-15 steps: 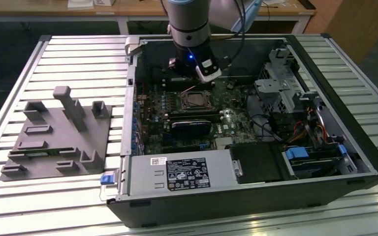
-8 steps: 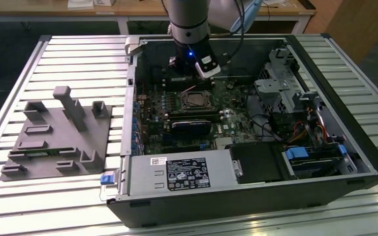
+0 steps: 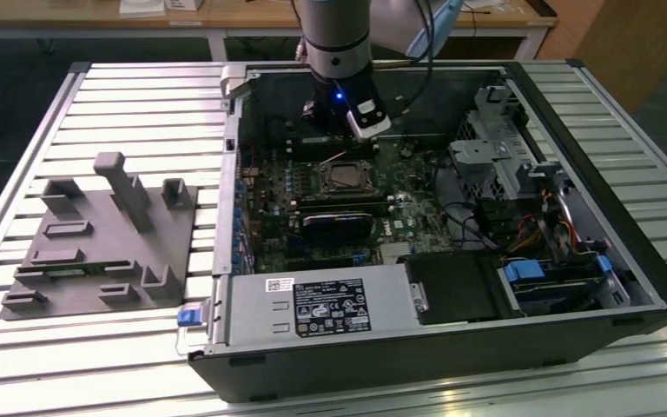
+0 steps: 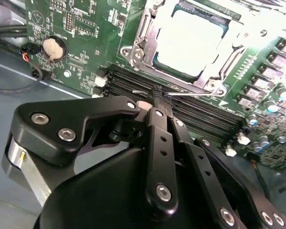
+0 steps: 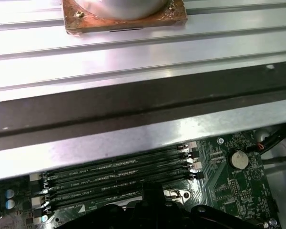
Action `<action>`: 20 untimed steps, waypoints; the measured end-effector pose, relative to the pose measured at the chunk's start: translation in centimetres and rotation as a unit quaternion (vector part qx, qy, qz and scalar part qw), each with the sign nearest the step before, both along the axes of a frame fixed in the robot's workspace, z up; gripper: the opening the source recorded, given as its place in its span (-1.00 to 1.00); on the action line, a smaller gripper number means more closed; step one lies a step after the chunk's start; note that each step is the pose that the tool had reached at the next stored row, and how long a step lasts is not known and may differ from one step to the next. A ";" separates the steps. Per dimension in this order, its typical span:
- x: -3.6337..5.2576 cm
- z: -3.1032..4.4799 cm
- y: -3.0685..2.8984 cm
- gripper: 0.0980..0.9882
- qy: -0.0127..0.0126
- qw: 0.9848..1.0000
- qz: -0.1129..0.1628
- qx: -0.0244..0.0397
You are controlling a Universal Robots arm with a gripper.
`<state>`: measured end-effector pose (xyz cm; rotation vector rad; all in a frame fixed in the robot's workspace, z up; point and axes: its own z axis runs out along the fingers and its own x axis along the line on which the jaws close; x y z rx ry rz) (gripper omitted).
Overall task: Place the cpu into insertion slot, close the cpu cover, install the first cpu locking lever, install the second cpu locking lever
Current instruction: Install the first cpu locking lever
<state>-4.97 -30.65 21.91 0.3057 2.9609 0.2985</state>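
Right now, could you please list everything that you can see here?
computer case: one, black, open, on slatted table
motherboard: one, green, inside case
cpu: one, silver, in insertion slot, framed by cpu cover
memory slots: four, black, beside insertion slot
coin battery: one, silver, on motherboard
fixture: one, grey, exterior view's left of case
locking lever: one, thin silver wire, at fingertips
arm: one, grey, above case
gripper: one, black, shut on locking lever

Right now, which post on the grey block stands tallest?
The slim post in the middle of the back row on the grey block; it rises well above the short stub beside it.
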 end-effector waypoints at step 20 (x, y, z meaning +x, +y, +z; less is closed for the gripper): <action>0.02 -0.62 0.03 -0.98 -0.006 0.999 -0.042 -0.001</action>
